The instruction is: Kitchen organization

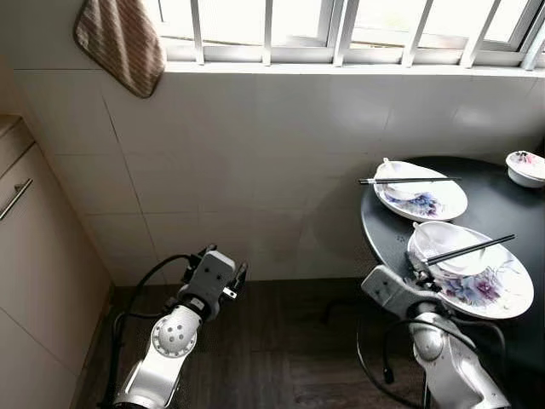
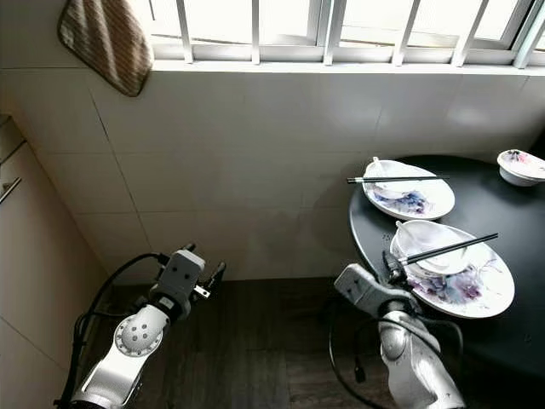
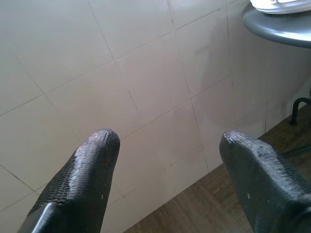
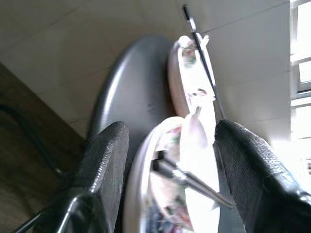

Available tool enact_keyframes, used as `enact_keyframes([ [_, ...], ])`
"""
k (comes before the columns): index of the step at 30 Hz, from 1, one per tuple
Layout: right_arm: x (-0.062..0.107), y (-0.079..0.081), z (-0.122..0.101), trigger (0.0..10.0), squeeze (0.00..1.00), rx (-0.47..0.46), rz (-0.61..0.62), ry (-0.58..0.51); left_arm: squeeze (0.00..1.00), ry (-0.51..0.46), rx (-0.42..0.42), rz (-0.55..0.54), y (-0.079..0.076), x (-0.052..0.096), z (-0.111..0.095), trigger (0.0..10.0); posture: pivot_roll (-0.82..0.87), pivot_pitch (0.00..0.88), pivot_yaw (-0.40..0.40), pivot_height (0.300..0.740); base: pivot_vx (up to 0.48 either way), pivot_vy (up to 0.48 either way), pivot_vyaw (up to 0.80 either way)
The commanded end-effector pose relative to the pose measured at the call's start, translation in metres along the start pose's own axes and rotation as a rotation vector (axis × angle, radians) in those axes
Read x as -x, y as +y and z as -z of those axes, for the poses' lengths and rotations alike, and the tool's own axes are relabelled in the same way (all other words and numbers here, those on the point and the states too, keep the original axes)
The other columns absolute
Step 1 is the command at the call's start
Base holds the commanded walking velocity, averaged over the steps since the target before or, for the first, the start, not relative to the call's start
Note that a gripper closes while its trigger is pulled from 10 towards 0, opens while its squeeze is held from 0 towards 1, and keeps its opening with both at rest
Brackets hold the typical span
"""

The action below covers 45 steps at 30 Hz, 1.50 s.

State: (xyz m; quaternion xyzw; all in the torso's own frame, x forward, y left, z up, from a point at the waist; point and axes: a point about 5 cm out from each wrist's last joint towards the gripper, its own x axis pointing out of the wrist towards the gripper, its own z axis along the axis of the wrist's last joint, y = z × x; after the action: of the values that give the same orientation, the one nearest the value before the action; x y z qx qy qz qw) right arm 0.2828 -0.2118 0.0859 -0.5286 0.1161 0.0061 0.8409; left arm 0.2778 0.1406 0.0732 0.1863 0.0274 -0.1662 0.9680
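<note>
The right claw [image 4: 170, 160], spread open and empty, is aimed at the near plate [image 1: 502, 294] at lower right, whose chopsticks [image 1: 470, 249] are laid crosswise.

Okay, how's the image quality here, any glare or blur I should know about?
Eye views: sharp, the window overexposed. Right wrist view: the near plate blown out white, the chopsticks soft between the open right gripper fingers. Left wrist view: open left gripper, fingertips slightly soft, tiled wall evenly lit.
</note>
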Motion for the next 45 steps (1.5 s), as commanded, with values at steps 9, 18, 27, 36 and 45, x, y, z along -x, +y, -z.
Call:
enact_keyframes([
  [9, -0.016, -0.004, 0.017, 10.0, 0.0, -0.054, -0.039, 0.052, 0.0, -0.003, 0.017, 0.002, 0.0, -0.002, 0.0, 10.0, 0.0, 0.0, -0.057, 0.74, 0.0, 0.0, 0.0],
  [18, -0.027, -0.004, 0.017, 10.0, 0.0, -0.038, -0.056, 0.019, 0.0, -0.002, 0.02, 0.002, 0.001, -0.002, 0.0, 10.0, 0.0, 0.0, -0.056, 0.74, 0.0, 0.0, 0.0],
  [27, -0.036, -0.009, 0.021, 10.0, 0.0, -0.008, -0.065, 0.003, 0.0, -0.001, 0.023, -0.001, 0.001, -0.001, 0.0, 10.0, 0.01, 0.0, -0.06, 0.74, 0.0, 0.0, 0.0],
  [36, -0.041, -0.013, 0.031, 10.0, 0.0, 0.019, -0.066, 0.014, 0.0, 0.001, 0.028, -0.005, 0.002, -0.002, 0.0, 10.0, 0.01, 0.0, -0.061, 0.74, 0.0, 0.0, 0.0],
  [45, -0.043, -0.007, 0.038, 10.0, 0.0, -0.009, -0.1, 0.0, 0.0, 0.002, 0.032, -0.004, 0.001, -0.003, 0.0, 10.0, 0.01, 0.0, -0.065, 0.74, 0.0, 0.0, 0.0],
])
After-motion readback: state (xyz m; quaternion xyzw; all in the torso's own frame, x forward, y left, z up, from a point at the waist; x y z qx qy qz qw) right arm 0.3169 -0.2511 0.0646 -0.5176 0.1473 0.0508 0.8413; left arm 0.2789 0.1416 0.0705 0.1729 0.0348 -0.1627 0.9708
